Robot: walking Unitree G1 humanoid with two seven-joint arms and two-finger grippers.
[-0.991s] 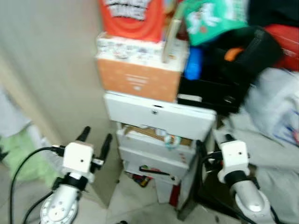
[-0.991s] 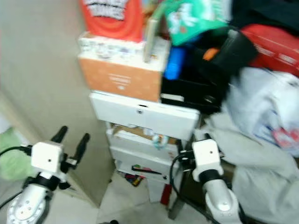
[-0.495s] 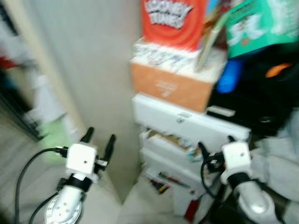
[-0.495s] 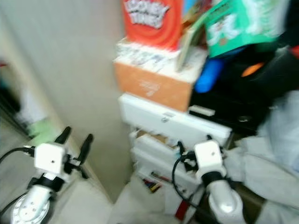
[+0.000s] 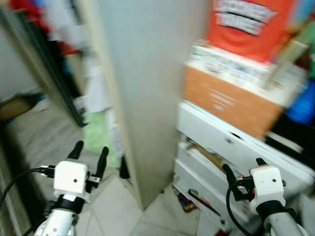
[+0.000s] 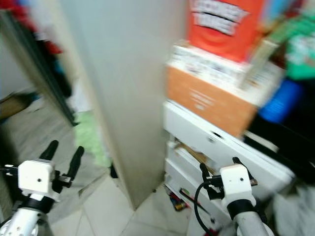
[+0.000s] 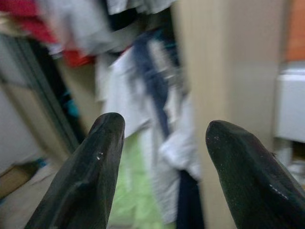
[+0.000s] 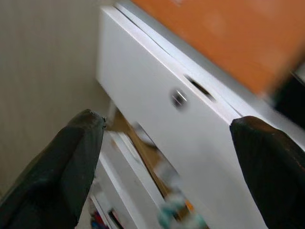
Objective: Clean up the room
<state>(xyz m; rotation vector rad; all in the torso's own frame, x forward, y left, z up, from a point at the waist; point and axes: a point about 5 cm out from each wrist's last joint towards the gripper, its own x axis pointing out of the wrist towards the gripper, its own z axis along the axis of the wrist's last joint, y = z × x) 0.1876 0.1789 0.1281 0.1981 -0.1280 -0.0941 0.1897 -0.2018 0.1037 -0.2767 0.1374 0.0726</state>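
Clutter fills the right of the frame: a white plastic drawer unit (image 5: pixel 231 147) with an orange cardboard box (image 5: pixel 229 101) and a red printed box (image 5: pixel 248 24) stacked on it, beside a beige wall panel (image 5: pixel 142 73). The right gripper (image 5: pixel 241 167), jaws spread and empty, hovers just before the drawers. The left gripper (image 5: pixel 89 151), jaws likewise spread and empty, points at blurred hanging clothes (image 7: pixel 143 90) and a green cloth (image 5: pixel 98 135) on the floor, centre left.

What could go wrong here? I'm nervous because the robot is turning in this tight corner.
The right gripper hangs open close to the white drawer unit, whose lower drawers stand ajar, so a finger could snag one. The orange box and red box are stacked above and might topple if bumped. The left gripper, open, is near the beige panel.
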